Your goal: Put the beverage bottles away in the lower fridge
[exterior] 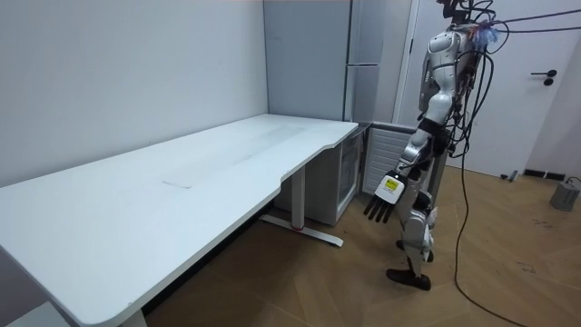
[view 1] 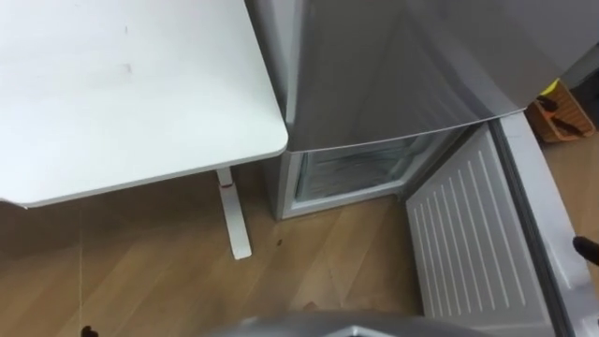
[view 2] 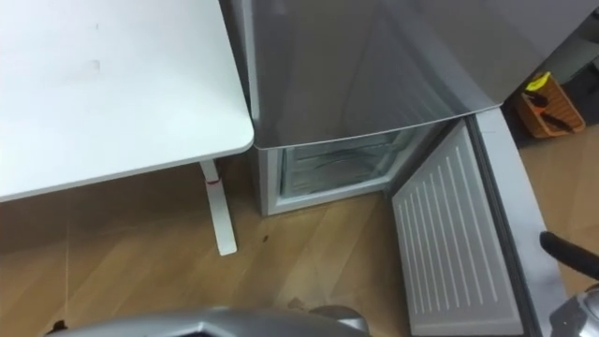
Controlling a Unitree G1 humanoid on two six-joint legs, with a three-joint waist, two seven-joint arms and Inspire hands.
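I stand facing a tall grey fridge (view 1: 393,65) beside a white table. Its lower compartment (view 1: 360,168) is open and shows a pale, frosted inside. The lower door (view 1: 468,243) is swung out to the right, its ribbed white inner side facing up at me. In the room view my left hand (exterior: 381,204) hangs at my side with straight fingers, holding nothing, about level with the open door (exterior: 381,154). A dark fingertip of my right hand (view 2: 562,249) pokes in at the right edge, just past the door's outer edge.
The white table (view 1: 122,94) fills the left, its corner close to the fridge's left side and its leg (view 1: 232,215) on the wooden floor. An orange box (view 1: 562,114) sits on the floor right of the fridge. A small bucket (exterior: 567,193) stands by the far wall.
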